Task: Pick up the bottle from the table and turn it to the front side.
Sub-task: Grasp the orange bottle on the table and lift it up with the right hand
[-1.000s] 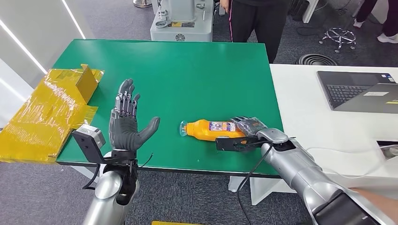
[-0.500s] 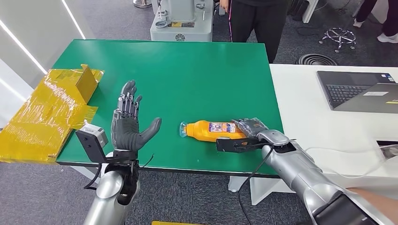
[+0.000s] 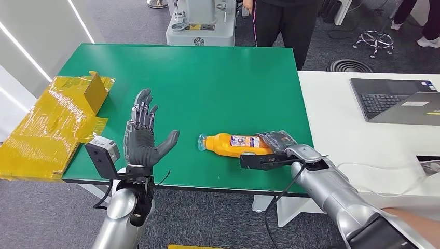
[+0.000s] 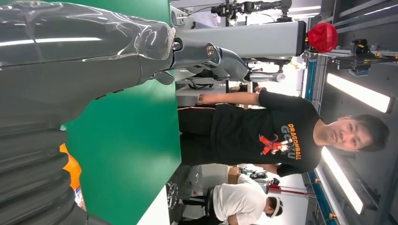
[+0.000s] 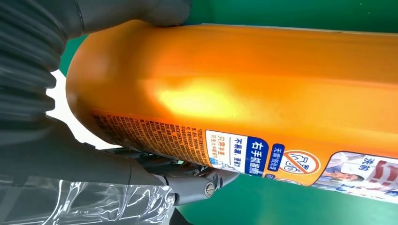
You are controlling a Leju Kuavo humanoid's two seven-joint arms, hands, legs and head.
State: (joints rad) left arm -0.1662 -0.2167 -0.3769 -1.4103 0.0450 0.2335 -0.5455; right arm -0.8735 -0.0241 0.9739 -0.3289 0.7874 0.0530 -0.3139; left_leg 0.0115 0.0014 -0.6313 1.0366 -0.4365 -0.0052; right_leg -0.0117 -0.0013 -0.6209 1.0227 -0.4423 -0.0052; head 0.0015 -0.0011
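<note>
Barely anything has shifted since a second ago: the right hand (image 3: 277, 141) is just closing round the base of the orange bottle (image 3: 233, 143), which lies on its side on the green table (image 3: 218, 78). Left hand (image 3: 142, 132) hovers spread and empty nearby, so lift and turn both look undone.

Two shiny silver arms, round like pipes. Left hand (image 3: 141, 136) dark grey, with thin fingers showing small metal bits and a thick smooth thumb. Right hand (image 3: 275, 142) dark grey too, wrapped in crinkly clear plastic. Black bracket with a small grey box (image 3: 102, 150) just beside the left hand, at the wrist. Thin black cable (image 3: 280, 192) hanging below the right hand's wrist. Small round screw (image 5: 209, 188) on a grey finger piece.
</note>
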